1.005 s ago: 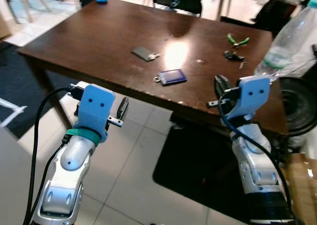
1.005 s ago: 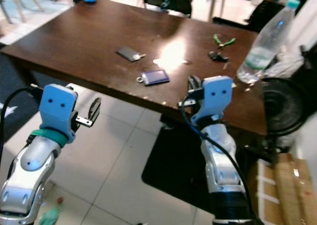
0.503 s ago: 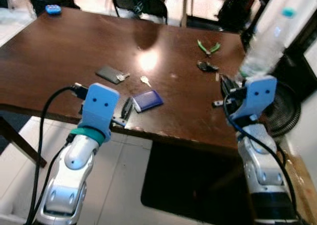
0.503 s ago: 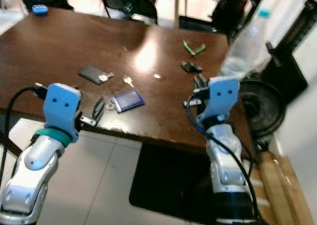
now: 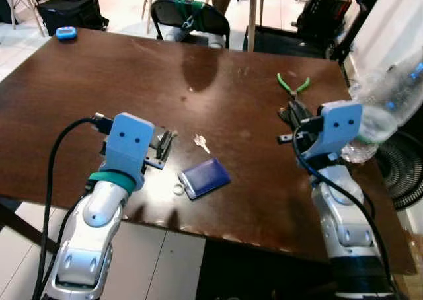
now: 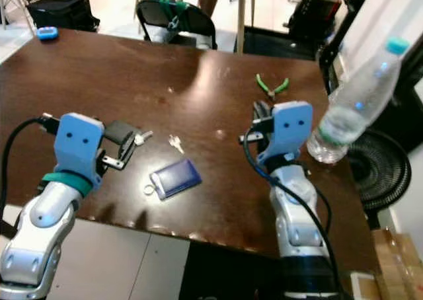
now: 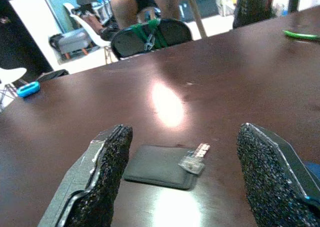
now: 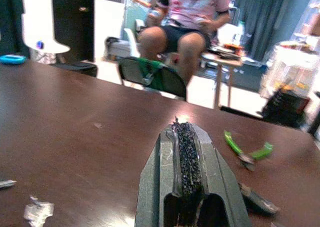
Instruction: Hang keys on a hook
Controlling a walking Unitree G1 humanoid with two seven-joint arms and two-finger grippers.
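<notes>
The left gripper [image 7: 182, 179] is held wide open, empty, just short of the dark card with keys near the table's [image 5: 79, 75] front edge. Plenty of bare wood is left mid-table. One loose key [image 5: 200, 141] and one blue card holder [image 5: 205, 177] are seen just beside it. The right gripper [image 8: 186, 159] is pressed fully closed on nothing, near one pair of green pliers [image 5: 293, 84] and one plastic bottle [image 6: 357, 102].

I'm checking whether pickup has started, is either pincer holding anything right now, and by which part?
Nothing is held. The left pincer is open just short of the dark card with keys, not touching it. The right pincer is shut and empty.
</notes>
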